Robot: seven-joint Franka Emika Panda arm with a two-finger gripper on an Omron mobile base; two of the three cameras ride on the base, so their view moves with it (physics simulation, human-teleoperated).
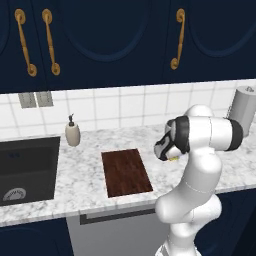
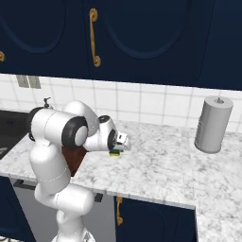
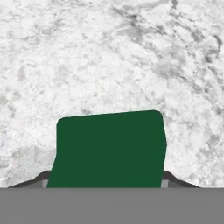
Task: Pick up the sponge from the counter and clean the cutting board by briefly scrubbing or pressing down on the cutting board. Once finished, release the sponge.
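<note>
Dark navy wall cabinets (image 1: 125, 35) with curved brass handles (image 1: 177, 39) hang above a white tiled backsplash (image 1: 130, 106). Two grey wall outlets (image 1: 36, 99) sit on the tiles at left. Navy base cabinets (image 2: 156, 220) stand below, beside a grey dishwasher front (image 1: 115, 234).

speckled marble counter (image 1: 80, 175), cutting board (image 1: 126, 171), soap bottle (image 1: 72, 133), paper towel roll (image 2: 213, 124)

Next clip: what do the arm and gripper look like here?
A glossy white arm of rounded, tubular segments with dark bands at the joints. The gripper sits on a white hand with dark trim; its small dark fingertips have pale inner faces. No cables or markings are visible.
</note>
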